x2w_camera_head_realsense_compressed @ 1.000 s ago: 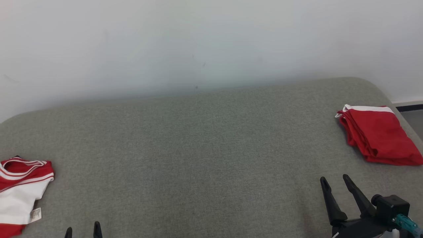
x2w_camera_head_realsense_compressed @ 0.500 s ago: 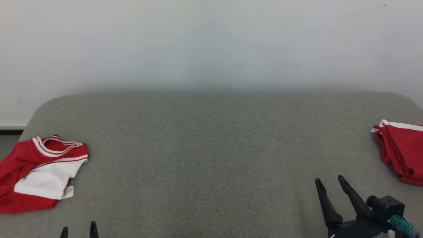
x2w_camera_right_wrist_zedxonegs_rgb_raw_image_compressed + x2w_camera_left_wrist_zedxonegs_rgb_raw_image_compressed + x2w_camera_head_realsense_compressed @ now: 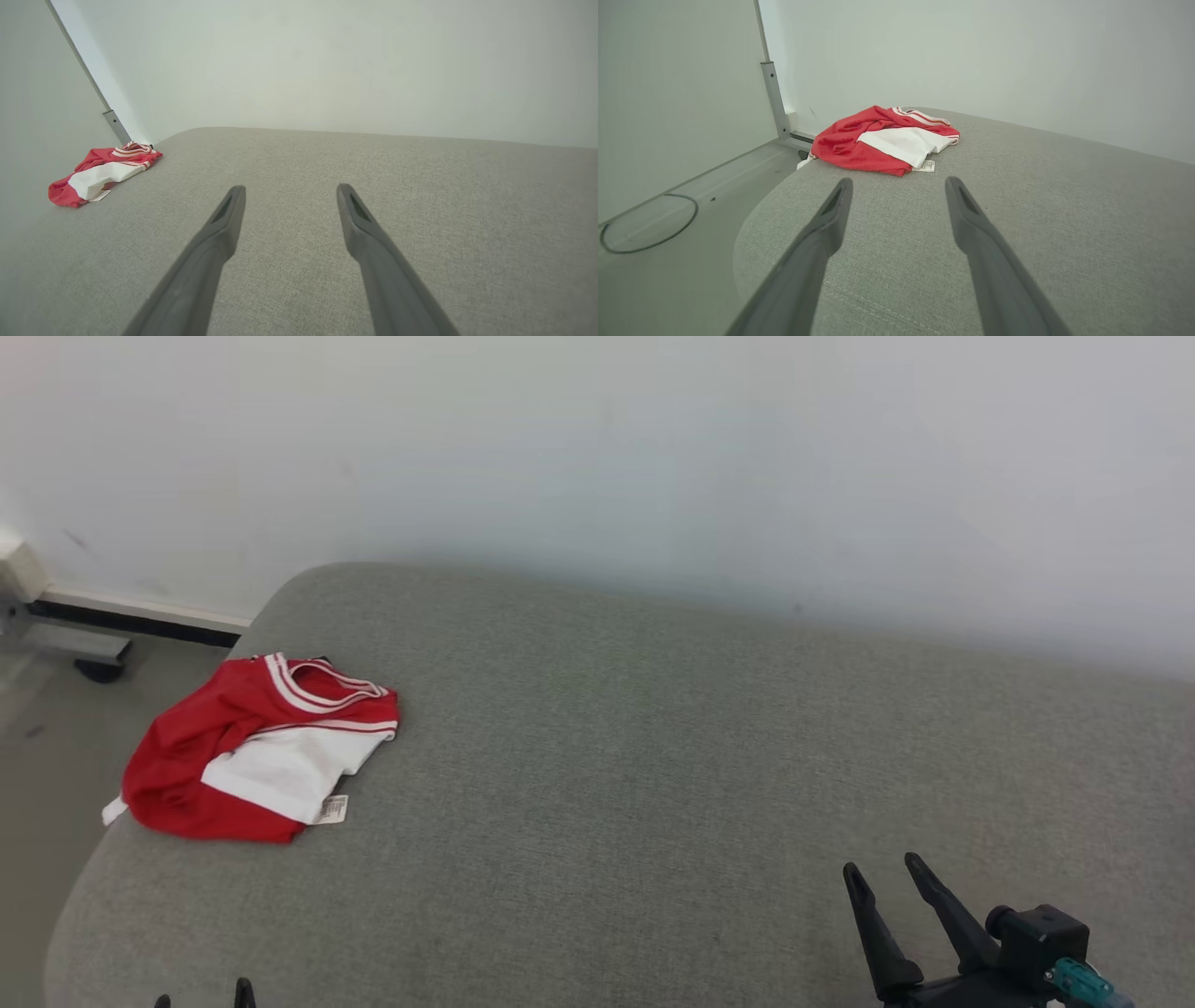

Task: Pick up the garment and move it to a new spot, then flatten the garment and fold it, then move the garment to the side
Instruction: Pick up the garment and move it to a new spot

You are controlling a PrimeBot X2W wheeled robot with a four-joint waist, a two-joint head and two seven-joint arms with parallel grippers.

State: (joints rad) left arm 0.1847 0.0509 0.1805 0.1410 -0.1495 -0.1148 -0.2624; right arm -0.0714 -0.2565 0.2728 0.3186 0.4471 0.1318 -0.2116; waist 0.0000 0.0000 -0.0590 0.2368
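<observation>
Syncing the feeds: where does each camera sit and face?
Head view: on the head, angled down at the grey cushion, garment at left; left gripper and right gripper along the bottom.
Left wrist view: left wrist, looking along its open fingers at the garment.
Right wrist view: right wrist, along its open fingers across the cushion.
Shared: all three show the garment at the cushion's end.

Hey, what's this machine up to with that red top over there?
A two-armed robot faces a wide grey fabric cushion. A crumpled red and white sports top lies near its left end, untouched. The left gripper and the right gripper both hover above the cushion, fingers spread and empty. The left one points at the top, so a pick-up probably comes next; the top isn't flattened or folded yet.
</observation>
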